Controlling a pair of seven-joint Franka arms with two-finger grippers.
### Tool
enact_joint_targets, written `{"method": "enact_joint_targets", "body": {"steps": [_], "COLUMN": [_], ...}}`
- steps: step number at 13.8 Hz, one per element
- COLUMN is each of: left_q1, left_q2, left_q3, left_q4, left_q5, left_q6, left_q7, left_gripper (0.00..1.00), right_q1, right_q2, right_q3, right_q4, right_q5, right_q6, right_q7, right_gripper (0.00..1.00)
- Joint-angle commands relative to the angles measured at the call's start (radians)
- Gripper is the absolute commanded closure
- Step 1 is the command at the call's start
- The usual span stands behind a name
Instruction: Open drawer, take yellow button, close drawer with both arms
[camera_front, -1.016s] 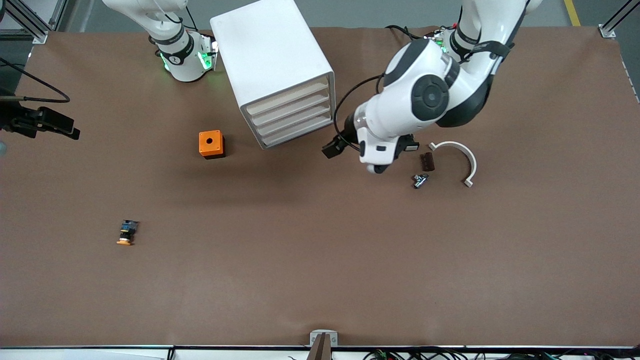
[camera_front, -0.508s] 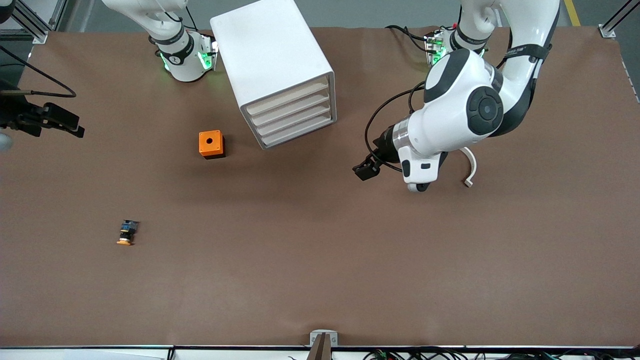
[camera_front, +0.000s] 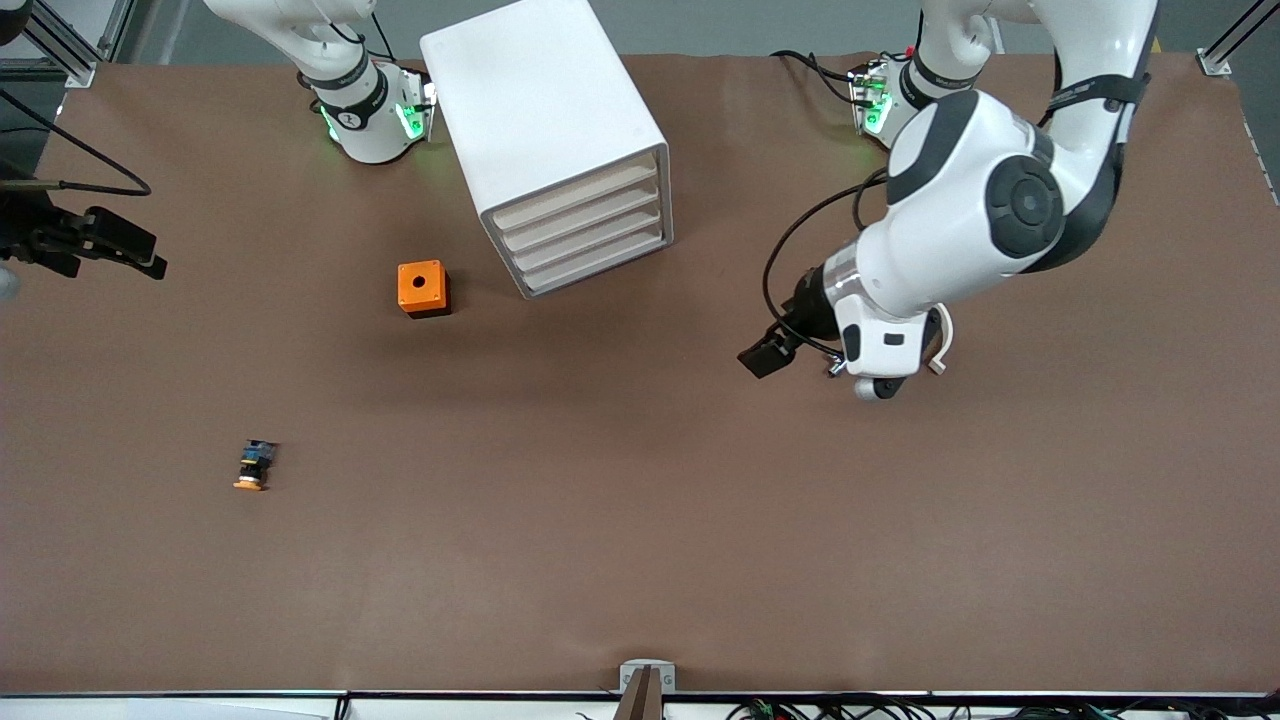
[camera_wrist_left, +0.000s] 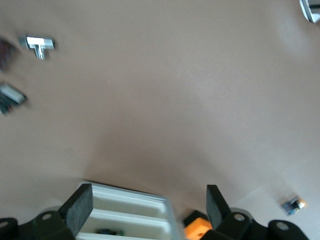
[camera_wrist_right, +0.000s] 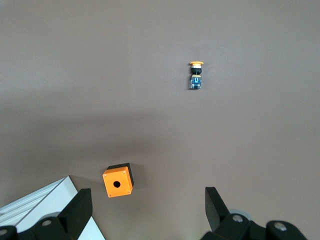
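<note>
Counts first, so you know what lies on the worktop (camera_front: 640, 560): two arms, two hands, one white cabinet (camera_front: 540, 110) with four tray drawers, one orange box (camera_front: 422, 288) with a round hole, one button (camera_front: 255, 467), one white curved piece (camera_front: 943, 340), one small silver T-shaped part (camera_wrist_left: 40, 45), one small brown block and one other small dark part. You will find the cabinet in the upper middle of the front view, and all four of its drawers sit flush, the uppermost drawer (camera_front: 575, 195) among them. The button is not in any drawer. It lies on its side on the bare worktop in the lower part of the front view, toward the right arm's end, orange cap facing the front camera, nearer that camera than the orange box and well apart from it. Your left hand (camera_wrist_left: 147, 200) hangs over the worktop toward the left arm's end, beside the curved piece and the T-shaped part, fingers (camera_wrist_left: 80, 207) spread wide with nothing between them. The button shows in that wrist view only as a small speck, well apart from the hand. Your right hand (camera_wrist_right: 147, 202) is up high over the right arm's end of the worktop, fingers (camera_wrist_right: 215, 202) also spread wide and empty. The button and the orange box both lie below it, neither one between its fingers.
</note>
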Motion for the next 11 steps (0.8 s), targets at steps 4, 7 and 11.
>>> {"method": "enact_joint_targets", "body": {"steps": [4,7,11], "left_q1": [0.156,0.211,0.314], "left_q2": [-0.119,-0.173,-0.277], "left_q3": [-0.007,-0.007,-0.007], "left_q4": [-0.012,-0.021,-0.102], "left_q5": [0.033,0.118,0.147], "left_q6": [-0.275,-0.355,-0.353], "left_q7": [0.448,0.633,0.802], "left_gripper": [0.0,0.0,0.0], "right_q1": [0.0,-0.001,-0.006], "right_q2": [-0.031,-0.04,-0.08], "right_q3": [0.0,0.0,-0.002], "right_q4": [-0.035,-0.053,-0.115], "right_q5": [-0.002,-0.004,-0.004], "right_q6": [0.057,0.083,0.123], "right_q7": [-0.012,-0.058,-0.086], "right_gripper": [0.0,0.0,0.0]}}
